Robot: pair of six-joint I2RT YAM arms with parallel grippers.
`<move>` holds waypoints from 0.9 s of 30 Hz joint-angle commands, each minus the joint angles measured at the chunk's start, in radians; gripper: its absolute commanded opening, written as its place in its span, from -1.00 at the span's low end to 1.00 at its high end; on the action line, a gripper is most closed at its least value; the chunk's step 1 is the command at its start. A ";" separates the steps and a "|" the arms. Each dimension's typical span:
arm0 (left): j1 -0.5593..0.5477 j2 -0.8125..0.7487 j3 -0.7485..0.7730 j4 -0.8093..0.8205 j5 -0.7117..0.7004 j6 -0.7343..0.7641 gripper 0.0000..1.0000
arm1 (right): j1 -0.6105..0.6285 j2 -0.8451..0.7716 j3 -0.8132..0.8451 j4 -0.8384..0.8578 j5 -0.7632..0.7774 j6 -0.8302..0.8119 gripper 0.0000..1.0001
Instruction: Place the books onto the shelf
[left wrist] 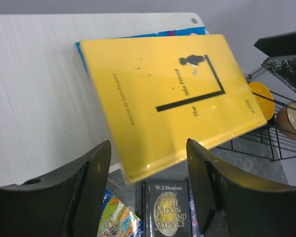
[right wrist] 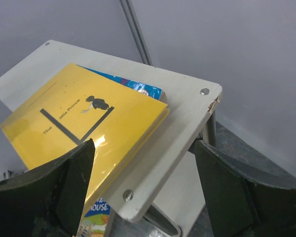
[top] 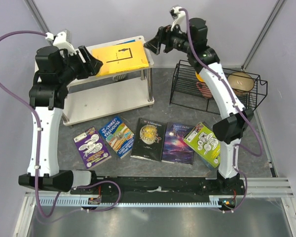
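Upper centre of frame, a thin yellow paperback [top: 123, 57] lies skewed on the top board of the pale wood-grain two-tier shelf [top: 103, 101], atop what looks like a blue book [left wrist: 185, 32], black left gripper [left wrist: 148, 144] and right gripper [right wrist: 143, 145] flanking it, jaws apart, empty.

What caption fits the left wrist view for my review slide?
Open left claw faces a yellow book lying askew on a blue book atop the shelf, one corner overhanging the edge.
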 commanded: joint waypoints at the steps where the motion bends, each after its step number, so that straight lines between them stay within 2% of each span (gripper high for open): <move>1: -0.048 -0.079 0.039 0.004 0.091 0.184 0.36 | -0.071 -0.149 -0.080 0.023 -0.240 -0.144 0.80; 3: -0.105 -0.088 0.039 0.002 0.088 0.239 0.34 | -0.099 -0.203 -0.132 0.018 -0.303 -0.176 0.81; 8: -0.246 -0.087 0.016 0.016 0.065 0.481 0.33 | -0.120 -0.329 -0.310 -0.042 -0.340 -0.276 0.83; 13: -0.285 -0.039 0.022 0.020 0.018 0.655 0.33 | -0.142 -0.407 -0.427 -0.069 -0.337 -0.334 0.86; 18: -0.300 0.036 0.067 0.001 0.004 0.753 0.34 | -0.160 -0.462 -0.494 -0.076 -0.349 -0.340 0.87; 27: -0.346 0.103 0.099 -0.024 -0.076 0.802 0.32 | -0.168 -0.476 -0.513 -0.073 -0.361 -0.328 0.88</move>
